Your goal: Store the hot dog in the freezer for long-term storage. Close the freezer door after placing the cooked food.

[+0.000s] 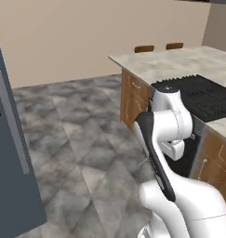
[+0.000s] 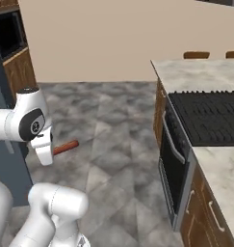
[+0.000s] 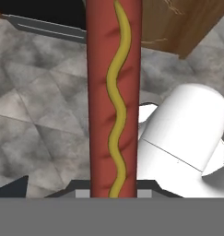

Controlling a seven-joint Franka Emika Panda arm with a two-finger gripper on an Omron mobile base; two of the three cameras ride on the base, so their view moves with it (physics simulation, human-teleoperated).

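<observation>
A: Start with the biggest thing. What stands on the left?

B: The freezer [image 1: 12, 153], a tall dark blue-grey slab at the left edge of the left base view. Its freezer door [image 1: 19, 186] faces us with a long grey bar handle [image 1: 12, 123] running down it. I cannot see inside, so I can't say what the shelves hold.

A: And on the other side?

B: A pale marbled counter [image 2: 186, 72] over brown wooden cabinets [image 1: 133, 95], with a black ridged cooktop [image 2: 210, 116] set into it and a dark oven front [image 2: 172, 159] below. Two brown chair backs [image 1: 144, 48] show beyond its far edge. Grey stone-patterned floor [image 1: 82, 135] lies between freezer and counter.

A: Where is the hot dog?

B: In the tool [image 3: 114, 193], up in the air over the floor. From the right base view the hot dog [image 2: 66, 146] sticks out sideways from beside the arm's white wrist, near the freezer's edge.

A: How does it look up close?

B: In the hand view it is a straight reddish-brown rod running from bottom to top, with a wavy yellow line of mustard along its length.

A: The tool's state?

B: Clenched on the sausage's lower end.
</observation>
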